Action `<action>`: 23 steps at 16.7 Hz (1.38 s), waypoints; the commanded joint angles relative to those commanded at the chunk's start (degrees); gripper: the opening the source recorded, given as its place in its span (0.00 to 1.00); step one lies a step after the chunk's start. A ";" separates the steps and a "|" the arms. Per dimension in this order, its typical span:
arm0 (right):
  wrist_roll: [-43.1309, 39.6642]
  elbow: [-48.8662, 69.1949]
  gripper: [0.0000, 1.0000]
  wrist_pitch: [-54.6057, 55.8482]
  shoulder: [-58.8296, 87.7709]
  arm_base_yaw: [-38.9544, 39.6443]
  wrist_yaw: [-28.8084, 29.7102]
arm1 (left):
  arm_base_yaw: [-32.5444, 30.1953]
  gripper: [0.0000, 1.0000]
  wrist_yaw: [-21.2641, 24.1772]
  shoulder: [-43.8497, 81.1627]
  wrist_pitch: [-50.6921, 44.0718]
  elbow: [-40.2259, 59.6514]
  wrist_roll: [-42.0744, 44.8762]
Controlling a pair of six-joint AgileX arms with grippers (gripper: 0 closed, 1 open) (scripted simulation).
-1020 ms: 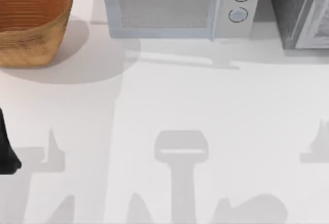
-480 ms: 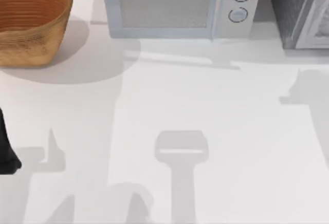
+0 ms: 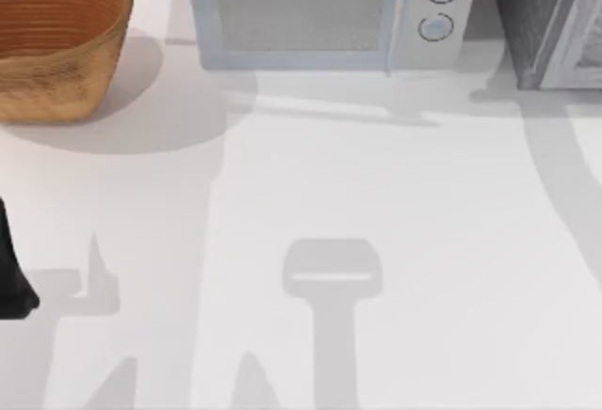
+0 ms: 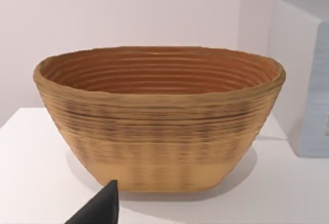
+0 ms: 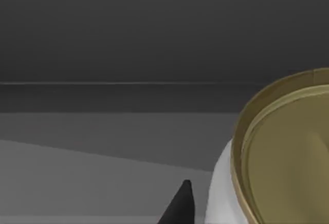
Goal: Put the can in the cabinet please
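The can, white with a gold rim and lid, is close up in the right wrist view. My right gripper is shut on it, and one black fingertip lies against the can's side. Beyond the can are dark grey surfaces with a pale line running across them. The cabinet, a dark grey speckled box with a lighter framed door panel, stands at the back right corner of the table. A long shadow runs across the table up to the cabinet's front.
A woven basket stands at the back left. A pale blue-grey microwave with two round knobs stands at the back middle, beside the cabinet. My left arm is parked at the table's left edge, facing the basket.
The right arm's shadow has moved from the table's front right up to the cabinet at the back right. The left arm has not moved.
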 joint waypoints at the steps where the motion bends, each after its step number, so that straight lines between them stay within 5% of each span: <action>1: -0.01 3.15 0.00 -0.70 2.26 0.31 0.35 | 0.00 1.00 0.00 0.00 0.00 0.00 0.00; 14: -0.13 13.51 0.00 -3.49 10.13 0.32 0.75 | 0.00 1.00 0.00 0.00 0.00 0.00 0.00; 23: -0.01 50.24 0.00 -9.83 33.10 -1.85 -1.08 | 0.00 1.00 0.00 0.00 0.00 0.00 0.00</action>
